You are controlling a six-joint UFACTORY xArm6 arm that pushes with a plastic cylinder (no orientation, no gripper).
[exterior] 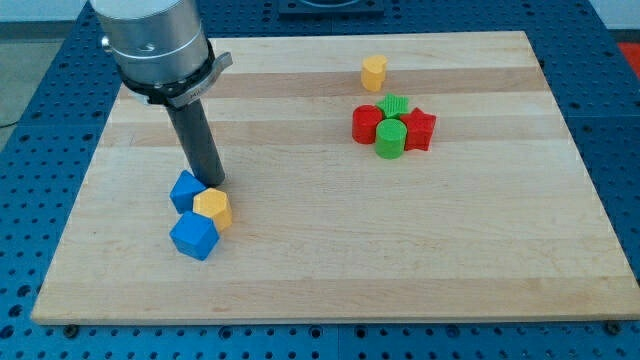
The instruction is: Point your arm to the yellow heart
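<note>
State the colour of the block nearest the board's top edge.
Yellow: the yellow block, alone near the view's top, seen in the camera view.

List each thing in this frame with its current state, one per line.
my tip: down at the board, right against the yellow block in the left cluster.
yellow block: wedged between two blue blocks.
upper blue block: touching that yellow block.
lower blue block: touching it too.
yellow heart: alone near the view's top, untouched.
red and green cluster: four blocks packed together.

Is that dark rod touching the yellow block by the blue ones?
Cannot tell: in the camera view my tip ends right at the yellow block's top edge, no gap visible.
</note>
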